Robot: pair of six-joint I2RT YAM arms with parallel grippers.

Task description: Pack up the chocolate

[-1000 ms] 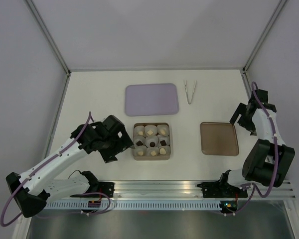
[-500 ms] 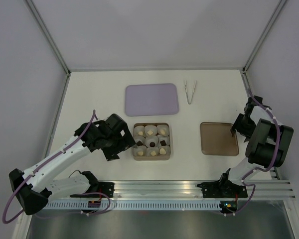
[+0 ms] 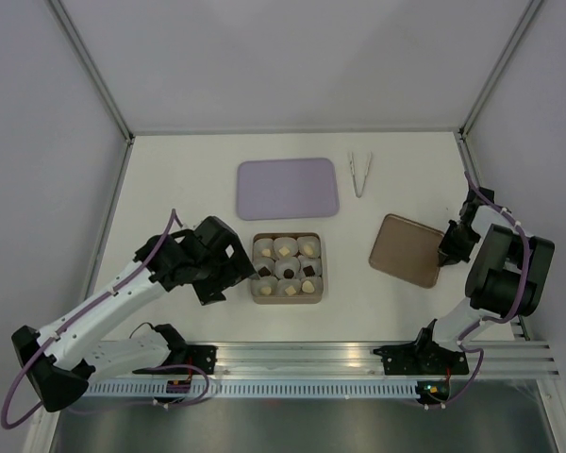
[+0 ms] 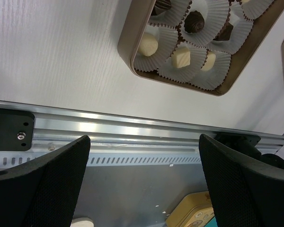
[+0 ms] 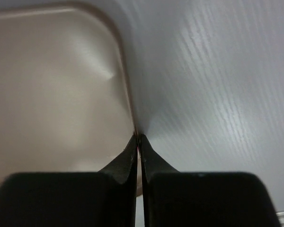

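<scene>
The chocolate [image 3: 285, 267], cream and dark pieces in white paper cups, fills a brown box [image 3: 322, 274] at the table's middle. In the left wrist view the chocolate [image 4: 182, 56] lies in the box [image 4: 127, 47] above my fingers. My left gripper [image 3: 228, 274] [image 4: 143, 144] stands open just left of the box, nothing between its fingers. The brown lid [image 3: 406, 249] [image 5: 57, 85] lies skewed to the right of the box. My right gripper [image 3: 445, 247] [image 5: 138, 137] is shut on the lid's right rim.
A lavender tray [image 3: 288, 188] lies behind the box. Silver tongs [image 3: 360, 173] rest at the back right. The metal rail [image 3: 292, 357] runs along the near edge. White walls close in the table on three sides.
My right gripper went from open to shut on the lid's right edge, and the lid turned and shifted a little left. The left arm barely moved.
</scene>
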